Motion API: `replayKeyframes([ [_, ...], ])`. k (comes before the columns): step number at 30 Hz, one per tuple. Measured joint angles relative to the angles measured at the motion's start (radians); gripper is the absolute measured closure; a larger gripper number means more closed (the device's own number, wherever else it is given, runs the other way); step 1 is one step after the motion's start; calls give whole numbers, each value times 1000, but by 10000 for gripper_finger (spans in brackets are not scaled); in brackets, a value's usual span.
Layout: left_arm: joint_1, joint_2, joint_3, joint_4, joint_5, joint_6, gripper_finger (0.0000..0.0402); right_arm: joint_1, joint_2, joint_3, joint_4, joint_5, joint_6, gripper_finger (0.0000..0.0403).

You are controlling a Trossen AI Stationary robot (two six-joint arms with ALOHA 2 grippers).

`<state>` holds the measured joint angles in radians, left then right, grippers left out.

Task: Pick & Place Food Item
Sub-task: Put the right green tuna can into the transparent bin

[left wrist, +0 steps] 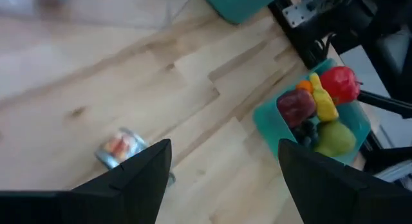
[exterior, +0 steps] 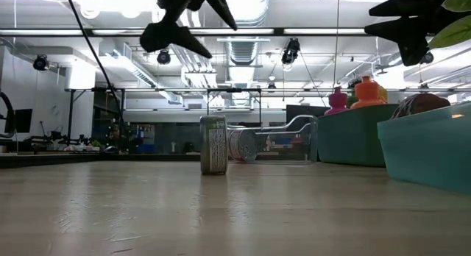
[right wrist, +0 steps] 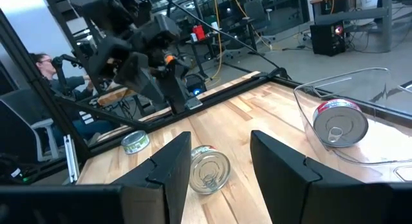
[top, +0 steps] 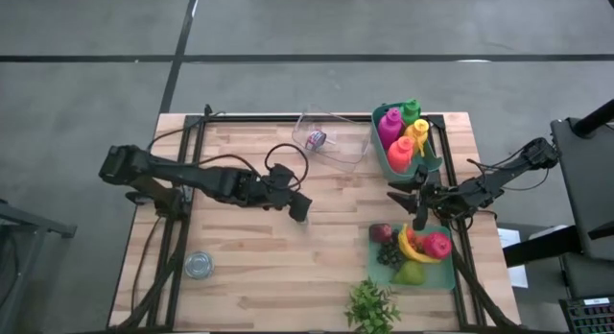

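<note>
My wooden table carries a leafy green sprig at its near edge; a seated person watches beyond.

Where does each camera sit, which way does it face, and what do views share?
High: above the table, looking straight down; both arms, left tool and right tool.
Low: at table-top height, level toward the room; dark arm parts at the top.
Left wrist: on the left arm, looking down at the wood and fruit tray; own fingers.
Right wrist: on the right arm, facing across the table; own fingers.
Shared: can in clear container shows in right wrist, high and low.
</note>
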<state>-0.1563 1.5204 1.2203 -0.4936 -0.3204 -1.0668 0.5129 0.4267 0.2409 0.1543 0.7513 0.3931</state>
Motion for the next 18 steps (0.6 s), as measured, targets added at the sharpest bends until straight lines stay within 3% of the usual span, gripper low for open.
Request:
replayKeyframes([
  [4,6,0,-18,-48,65,-89,113,0,0,0,0,0,0,245],
  [18,-14,22,-14,-109,131,-230,113,0,0,0,0,0,0,245],
])
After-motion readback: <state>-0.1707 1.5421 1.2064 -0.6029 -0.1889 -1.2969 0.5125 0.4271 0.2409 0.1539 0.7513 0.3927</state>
